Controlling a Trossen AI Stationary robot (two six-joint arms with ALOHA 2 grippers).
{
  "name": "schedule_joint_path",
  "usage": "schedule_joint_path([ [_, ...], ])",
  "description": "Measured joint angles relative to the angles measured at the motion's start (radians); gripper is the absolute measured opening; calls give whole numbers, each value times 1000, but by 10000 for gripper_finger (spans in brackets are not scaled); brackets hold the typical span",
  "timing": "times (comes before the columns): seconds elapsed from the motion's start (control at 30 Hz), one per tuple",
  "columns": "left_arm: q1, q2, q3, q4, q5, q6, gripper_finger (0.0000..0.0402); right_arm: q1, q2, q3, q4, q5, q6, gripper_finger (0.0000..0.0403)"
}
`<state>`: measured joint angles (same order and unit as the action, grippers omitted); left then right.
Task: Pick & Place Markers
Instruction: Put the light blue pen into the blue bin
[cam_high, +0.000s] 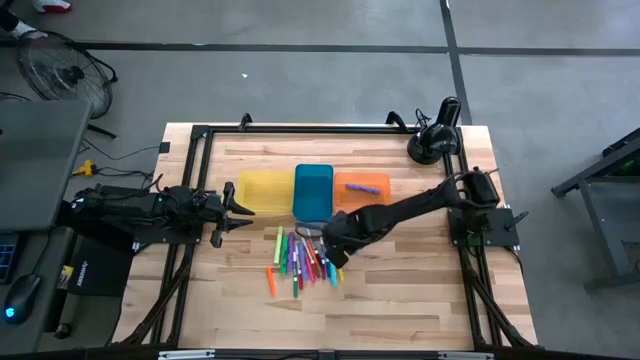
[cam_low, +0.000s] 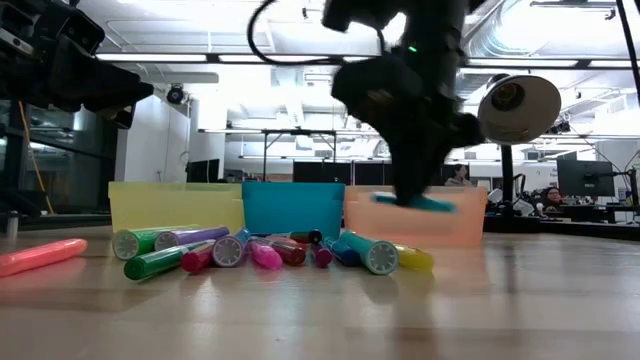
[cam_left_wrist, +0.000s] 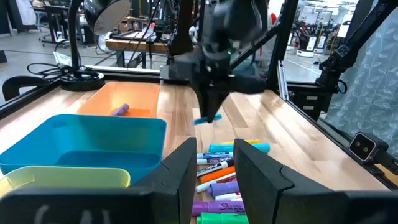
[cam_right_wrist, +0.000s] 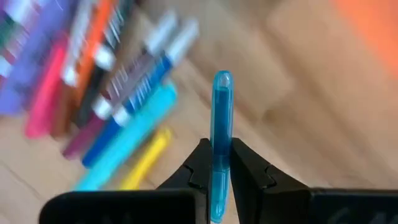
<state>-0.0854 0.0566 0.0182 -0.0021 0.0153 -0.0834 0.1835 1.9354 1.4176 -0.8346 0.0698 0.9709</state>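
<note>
Right wrist view, right claw (cam_right_wrist: 216, 163) pinching blue marker (cam_right_wrist: 221, 118), labels unreadable, left claw (cam_left_wrist: 214, 163) spread.

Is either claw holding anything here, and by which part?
The right claw pinches a light blue marker partway along its barrel, capped end sticking out past the fingertips. The left claw holds nothing.

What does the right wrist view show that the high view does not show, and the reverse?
Only the right wrist view shows the grip plainly: the right gripper is shut on a light blue marker, held between both fingers above the wood.

Only the high view shows the layout: the yellow tray, the blue tray and the orange tray stand in a row, a purple marker lies in the orange one, and the left gripper waits beside the yellow tray.

Both show the pile of markers on the table.
</note>
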Motion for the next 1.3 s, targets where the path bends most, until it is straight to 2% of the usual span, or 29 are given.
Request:
schedule_joint_path([
  [0.2, 0, 0, 0, 0, 0, 0, 104, -54, 0, 118, 26, 67, -187, 26],
  [0.47, 0, 0, 0, 0, 0, 0, 104, -146, -2, 219, 72, 78, -545, 26],
  [0.57, 0, 0, 0, 0, 0, 0, 104, -180, -2, 219, 122, 62, -663, 28],
  [0.97, 0, 0, 0, 0, 0, 0, 104, -276, 2, 213, 204, -6, -944, 30],
  [1.1, 0, 0, 0, 0, 0, 0, 104, -286, 2, 139, 317, -78, -978, 29],
  [1.3, 0, 0, 0, 0, 0, 0, 104, -303, 3, 15, 396, -78, -973, 30],
])
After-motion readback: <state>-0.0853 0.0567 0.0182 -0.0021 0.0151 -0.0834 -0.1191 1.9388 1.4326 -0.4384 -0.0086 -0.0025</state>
